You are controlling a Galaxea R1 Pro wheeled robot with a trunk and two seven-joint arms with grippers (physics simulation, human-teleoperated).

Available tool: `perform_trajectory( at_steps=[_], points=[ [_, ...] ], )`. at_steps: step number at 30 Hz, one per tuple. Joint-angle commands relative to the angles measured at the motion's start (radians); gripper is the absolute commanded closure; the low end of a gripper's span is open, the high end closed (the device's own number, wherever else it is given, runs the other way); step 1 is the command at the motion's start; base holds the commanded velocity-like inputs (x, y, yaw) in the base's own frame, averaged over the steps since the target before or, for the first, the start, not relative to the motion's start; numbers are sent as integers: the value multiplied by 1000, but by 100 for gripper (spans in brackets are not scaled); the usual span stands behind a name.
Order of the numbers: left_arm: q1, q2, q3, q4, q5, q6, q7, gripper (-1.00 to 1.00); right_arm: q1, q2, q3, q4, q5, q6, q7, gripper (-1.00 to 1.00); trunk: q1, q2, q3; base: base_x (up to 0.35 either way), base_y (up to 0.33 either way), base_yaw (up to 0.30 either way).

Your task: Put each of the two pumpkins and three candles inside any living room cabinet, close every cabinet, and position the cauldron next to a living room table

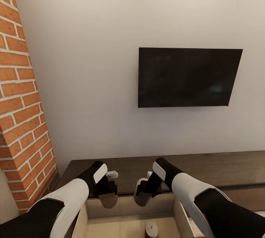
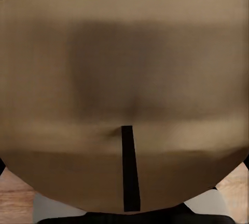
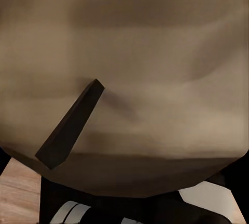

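From the head camera I see my left gripper (image 1: pixel 108 198) and right gripper (image 1: pixel 142 195) side by side over the open drawer of the long dark-brown wooden cabinet (image 1: pixel 206 170), each set of jaws holding a stubby grey-brown candle. The left candle (image 2: pixel 124 94) and right candle (image 3: pixel 129 78) sit close before the wrist cameras, wicks showing. A third grey-brown candle (image 1: pixel 151 229) stands on the drawer's pale wood floor, under a black wall television (image 1: pixel 188 77) beside a red brick column (image 1: pixel 20 98).

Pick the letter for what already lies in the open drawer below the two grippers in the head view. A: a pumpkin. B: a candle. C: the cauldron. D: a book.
B: a short grey-brown candle with a pale top and tiny wick stands on the pale floor of the open drawer of the cabinet.
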Motion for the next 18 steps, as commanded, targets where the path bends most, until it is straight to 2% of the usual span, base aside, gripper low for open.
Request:
perform_trajectory(
  at_steps=[1, 5, 18],
  points=[
    [-1, 0, -8, -1, 11, 4, 6, 100, -1, 0, 7, -1, -4, 3, -1, 100, 0, -1, -1, 0, 0, 0],
    [-1, 1, -7, -1, 15, 4, 6, 100, -1, 0, 7, 0, -4, 5, 4, 100, 0, -1, -3, 0, 0, 38],
    [0, 1, -11, -1, 12, 0, 10, 100, 0, 0, 9, 0, -3, 13, 3, 100, 0, -1, -20, 0, 0, 112]
  ],
)
